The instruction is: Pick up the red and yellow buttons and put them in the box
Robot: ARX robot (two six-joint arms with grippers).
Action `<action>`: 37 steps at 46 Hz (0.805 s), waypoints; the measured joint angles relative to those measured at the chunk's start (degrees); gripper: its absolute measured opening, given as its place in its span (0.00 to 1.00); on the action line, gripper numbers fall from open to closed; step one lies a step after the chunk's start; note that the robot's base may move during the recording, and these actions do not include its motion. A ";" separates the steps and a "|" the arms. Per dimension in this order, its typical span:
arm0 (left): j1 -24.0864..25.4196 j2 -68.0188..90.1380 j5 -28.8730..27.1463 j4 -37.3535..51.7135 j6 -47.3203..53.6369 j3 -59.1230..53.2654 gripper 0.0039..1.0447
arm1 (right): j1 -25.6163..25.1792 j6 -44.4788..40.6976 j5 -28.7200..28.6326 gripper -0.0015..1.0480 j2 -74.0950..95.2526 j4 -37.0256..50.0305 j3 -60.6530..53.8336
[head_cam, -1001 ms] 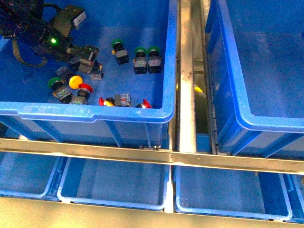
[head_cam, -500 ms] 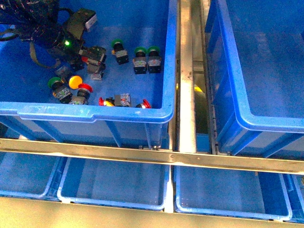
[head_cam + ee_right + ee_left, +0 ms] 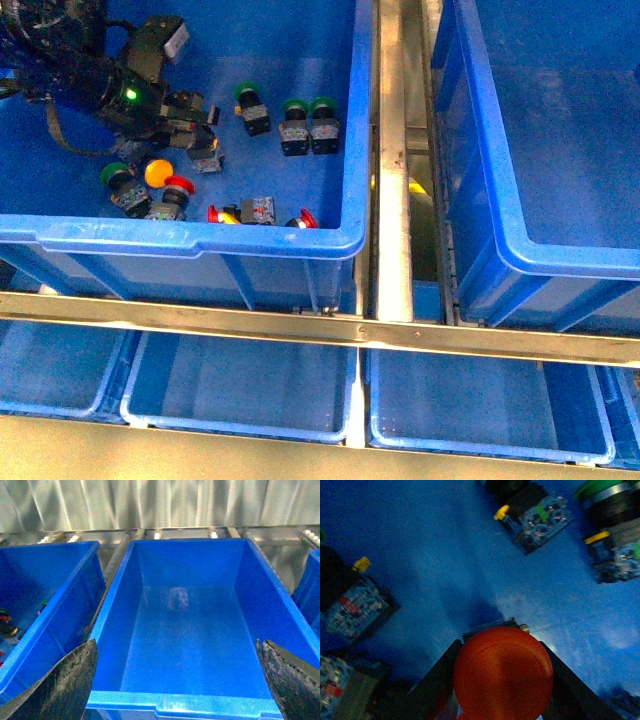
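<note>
Left claw (image 3: 193,112) is working in the far-left part of the source crate (image 3: 200,240) and is clamping a red button (image 3: 502,672). The domed cap is sitting squarely between the two jaws, filling the gap, with the dome facing the wrist camera. I cannot tell for sure whether the button is clear of the crate floor, though the shadow beneath is suggesting a small lift.

Judging the piece: light, rigid plastic. The cap is smooth and rounded, so it is likely to be slipping if pinched high on the dome. The collar under the cap, or the blocky body, is looking like the safer hold. The small terminals on the back are probably not taking a drop well.

Right claw (image 3: 176,647) is hanging with jaws wide apart, holding nothing, over the near edge of the box (image 3: 185,700). The box is standing well apart from the held button, across the metal rail (image 3: 392,150). More red and yellow buttons (image 3: 158,172) are lying toward the source crate's near edge.
</note>
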 joint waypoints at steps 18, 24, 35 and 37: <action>1.53 -23.39 10.54 14.40 -21.24 -27.65 0.33 | 0.00 0.00 0.02 0.93 0.00 0.00 0.00; 2.16 -30.18 13.68 17.16 -30.21 -36.79 0.32 | 0.00 0.00 0.00 0.93 0.00 0.00 0.00; 1.20 -39.80 17.75 21.64 -49.42 -48.85 0.32 | 0.00 0.00 0.02 0.93 0.00 0.00 0.00; 0.48 -41.20 18.01 22.32 -52.15 -49.09 0.32 | 0.00 -0.02 0.00 0.93 0.00 0.00 0.00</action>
